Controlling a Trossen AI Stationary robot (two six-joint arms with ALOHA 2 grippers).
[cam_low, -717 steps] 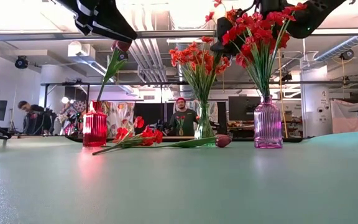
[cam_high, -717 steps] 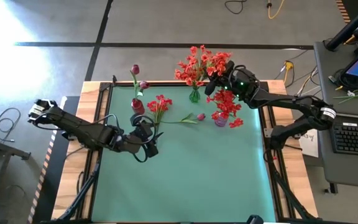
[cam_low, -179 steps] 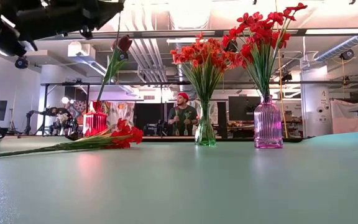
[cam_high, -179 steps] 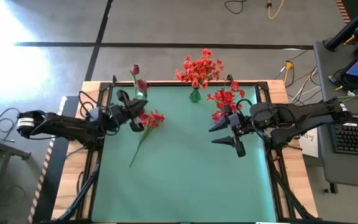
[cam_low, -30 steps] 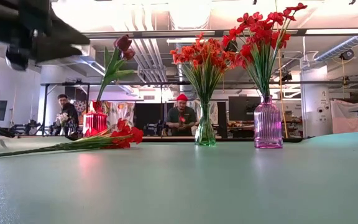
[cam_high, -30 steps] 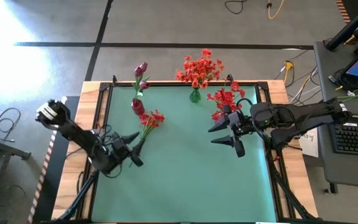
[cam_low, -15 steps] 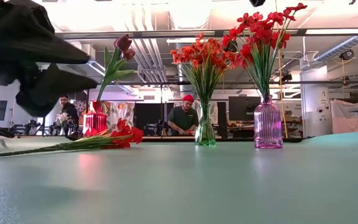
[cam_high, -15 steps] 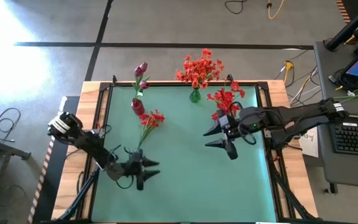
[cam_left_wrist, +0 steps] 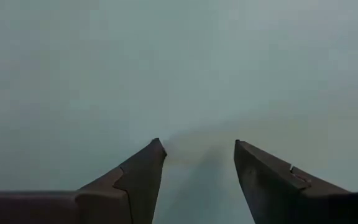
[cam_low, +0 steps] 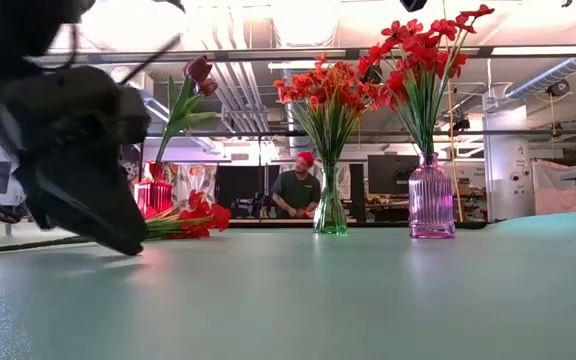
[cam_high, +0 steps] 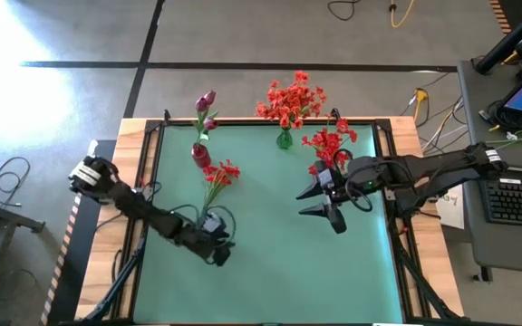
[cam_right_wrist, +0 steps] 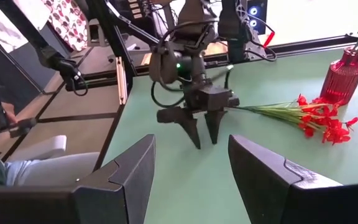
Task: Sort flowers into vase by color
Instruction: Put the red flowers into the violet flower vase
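A loose bright red flower (cam_high: 217,175) lies flat on the green table, its stalk pointing to the near side; it also shows in the low view (cam_low: 194,220) and the right wrist view (cam_right_wrist: 317,118). My left gripper (cam_high: 217,254) is open and points down at bare table (cam_left_wrist: 197,146) just beyond the stalk's end, touching nothing. My right gripper (cam_high: 320,208) is open and empty at mid-right, above the table (cam_right_wrist: 191,138). A red vase (cam_high: 200,154) holds magenta tulips, a green vase (cam_high: 284,139) holds orange-red sprays, and a purple vase (cam_low: 431,197) holds red clusters.
The three vases stand along the table's far side. The near half of the green table (cam_high: 279,281) is bare. A desk with a keyboard (cam_high: 519,199) stands off the table's right edge. A person (cam_low: 296,190) shows in the room beyond the table.
My left gripper has gone toward the table's near side, away from the loose flower's stalk end, and has tipped from pointing level to pointing down at the table. My right gripper has moved toward the table's near side. The flower has moved.
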